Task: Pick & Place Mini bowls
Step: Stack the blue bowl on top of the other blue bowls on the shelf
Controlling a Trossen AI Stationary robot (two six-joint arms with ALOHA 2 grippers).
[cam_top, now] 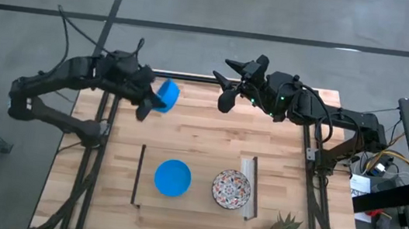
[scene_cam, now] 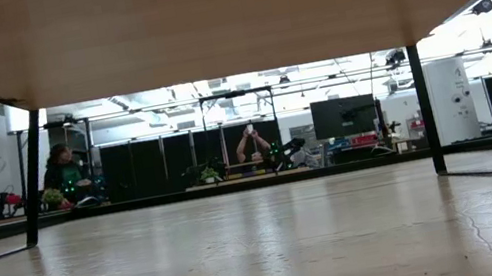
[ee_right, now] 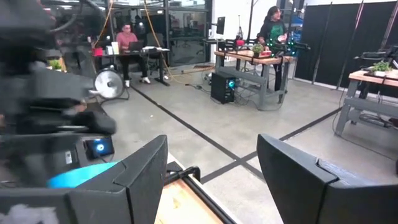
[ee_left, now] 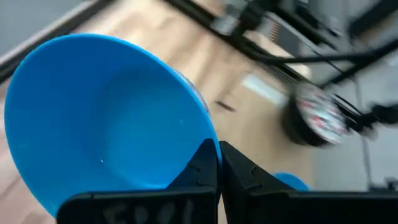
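Two mini bowls are already set between the table's rails: blue bowl [cam_top: 172, 178] and floral bowl [cam_top: 231, 189]. A second blue bowl [cam_top: 167, 96] is pinched by its rim in the closed left gripper [cam_top: 148, 104], above the far edge. Right gripper [cam_top: 227, 86] is held open and empty nearby. Placement of the carried bowl is judged pending.

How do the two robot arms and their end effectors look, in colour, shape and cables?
Both arms, left arm and right arm, are dark, slim and jointed, with black cables running along them. Green lights glow on the right arm near its wrist. Each end effector, left and right, has two dark, flat, angular fingers.
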